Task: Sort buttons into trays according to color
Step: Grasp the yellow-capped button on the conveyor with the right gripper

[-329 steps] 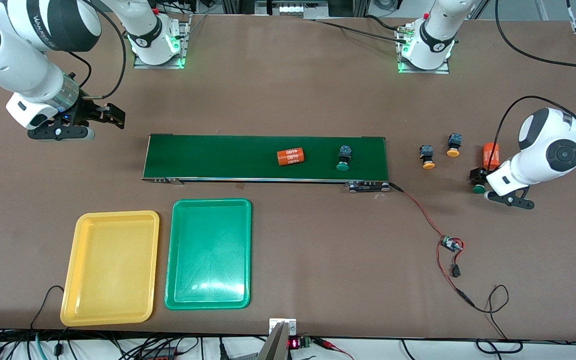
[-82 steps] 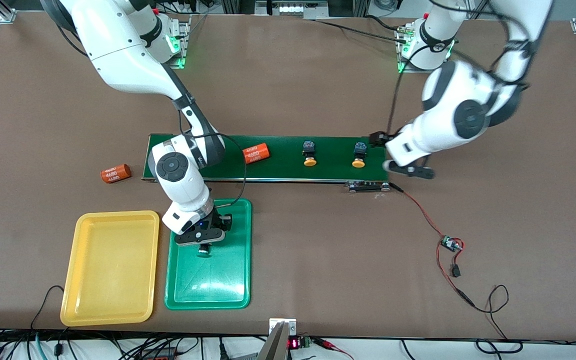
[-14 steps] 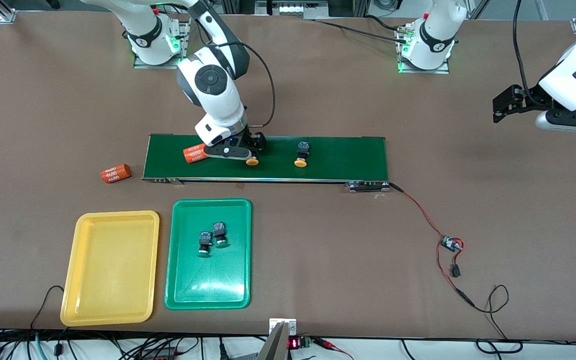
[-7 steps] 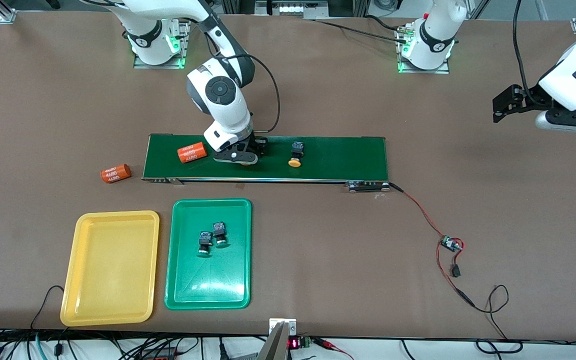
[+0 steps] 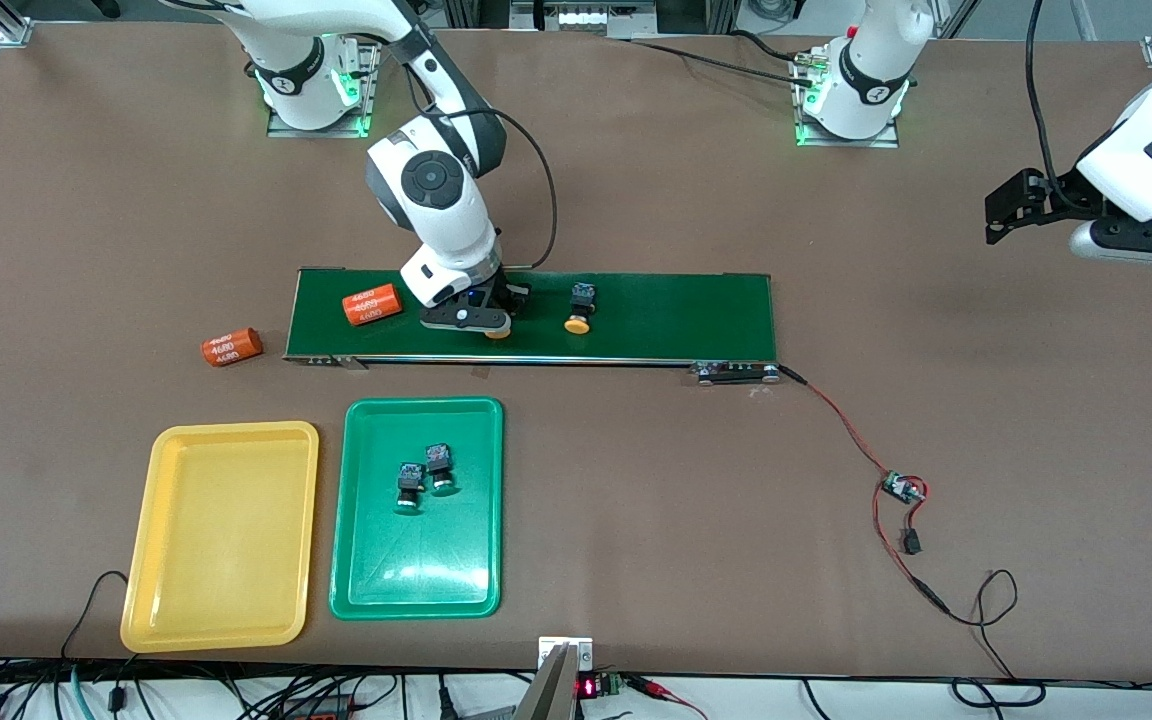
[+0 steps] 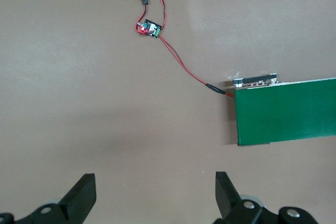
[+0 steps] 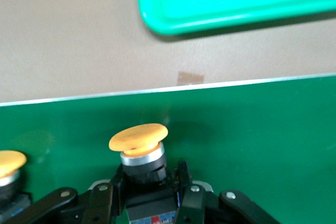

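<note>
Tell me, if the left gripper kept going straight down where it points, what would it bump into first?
Probably just the bare brown table. The left gripper hangs open over it, and nothing lies under the fingers; the green conveyor belt ends off to one side. Depth is hard to judge.

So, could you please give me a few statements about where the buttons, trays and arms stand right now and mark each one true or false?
1. Two green buttons lie in the green tray. True.
2. The yellow tray holds one yellow button. False: it holds nothing.
3. The right gripper has its jaws closed on a yellow button over the conveyor belt. True.
4. The left gripper grips the second yellow button. False: its jaws are open over bare table at the left arm's end, and that button lies on the belt.
5. Both orange cylinders lie on the belt. False: one cylinder does; the other cylinder lies on the table.
</note>
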Controlling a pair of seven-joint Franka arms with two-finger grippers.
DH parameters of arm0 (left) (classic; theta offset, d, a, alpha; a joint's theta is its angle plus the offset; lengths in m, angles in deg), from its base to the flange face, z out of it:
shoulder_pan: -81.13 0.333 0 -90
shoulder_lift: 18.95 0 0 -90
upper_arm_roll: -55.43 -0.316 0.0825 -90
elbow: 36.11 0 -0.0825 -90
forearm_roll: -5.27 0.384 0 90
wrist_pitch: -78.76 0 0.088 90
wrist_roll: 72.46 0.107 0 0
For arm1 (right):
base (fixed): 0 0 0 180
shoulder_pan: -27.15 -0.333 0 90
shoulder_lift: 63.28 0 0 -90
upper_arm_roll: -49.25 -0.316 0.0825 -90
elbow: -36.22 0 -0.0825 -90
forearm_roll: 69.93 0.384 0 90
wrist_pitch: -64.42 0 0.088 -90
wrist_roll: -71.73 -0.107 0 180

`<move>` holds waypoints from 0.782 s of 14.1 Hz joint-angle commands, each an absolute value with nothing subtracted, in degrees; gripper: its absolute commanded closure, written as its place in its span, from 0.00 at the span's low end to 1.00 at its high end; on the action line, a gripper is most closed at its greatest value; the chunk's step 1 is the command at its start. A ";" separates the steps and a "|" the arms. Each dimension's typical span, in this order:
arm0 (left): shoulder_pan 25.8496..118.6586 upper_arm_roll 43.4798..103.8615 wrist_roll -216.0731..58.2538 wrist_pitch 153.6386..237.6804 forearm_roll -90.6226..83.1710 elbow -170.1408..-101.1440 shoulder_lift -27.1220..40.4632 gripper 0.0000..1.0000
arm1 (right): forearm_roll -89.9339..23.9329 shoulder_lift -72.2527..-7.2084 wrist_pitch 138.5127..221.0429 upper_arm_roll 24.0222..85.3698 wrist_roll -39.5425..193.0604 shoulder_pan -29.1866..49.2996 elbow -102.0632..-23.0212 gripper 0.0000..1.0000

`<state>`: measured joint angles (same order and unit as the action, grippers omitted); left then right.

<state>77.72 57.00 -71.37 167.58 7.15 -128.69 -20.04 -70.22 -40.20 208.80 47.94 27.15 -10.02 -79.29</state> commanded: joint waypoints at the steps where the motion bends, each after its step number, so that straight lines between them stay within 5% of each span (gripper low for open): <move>1: 77.44 56.66 -70.61 166.39 6.94 -128.22 -20.62 0.00 | -70.46 -42.45 207.07 47.93 31.36 -7.22 -79.54 0.98; 11: 77.52 56.49 -70.61 166.30 6.94 -128.22 -20.62 0.00 | -70.99 -40.52 196.26 56.89 56.67 3.58 -67.77 0.98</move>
<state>77.74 56.92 -71.37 167.46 7.15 -128.68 -20.04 -70.50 -41.74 198.27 57.41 51.85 0.40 -70.84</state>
